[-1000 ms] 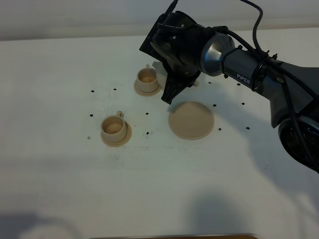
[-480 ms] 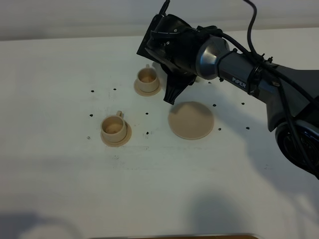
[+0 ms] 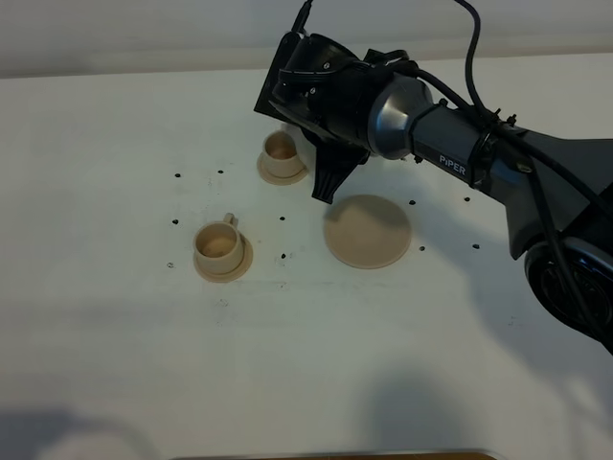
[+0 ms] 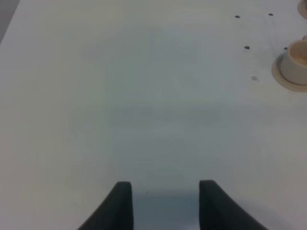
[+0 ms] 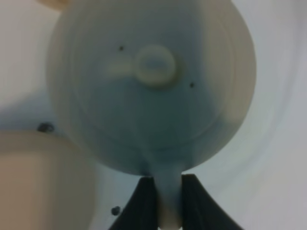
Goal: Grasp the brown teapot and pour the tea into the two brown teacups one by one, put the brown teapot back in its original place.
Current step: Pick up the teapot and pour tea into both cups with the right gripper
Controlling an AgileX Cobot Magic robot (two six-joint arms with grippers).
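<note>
My right gripper [image 3: 328, 177] hangs just right of the far brown teacup [image 3: 281, 151], and its body hides most of the brown teapot in the exterior view. The right wrist view looks down on the teapot's [image 5: 153, 86] lid and knob. There the right gripper [image 5: 168, 194] is shut on the loop handle. The near teacup [image 3: 219, 246] stands on its small saucer at front left and also shows as the cup [image 4: 293, 64] in the left wrist view. The wide tan saucer [image 3: 368, 231], the original place, lies bare. My left gripper [image 4: 165, 206] is open over bare table.
Small dark dots mark the white table [image 3: 115, 316] around the cups and saucer. The right arm [image 3: 498, 163] reaches in from the right edge. A brown strip [image 3: 335, 456] shows at the front edge.
The right gripper with the teapot has turned a little, almost on the spot. The cups, the saucer and the left gripper have not moved.
</note>
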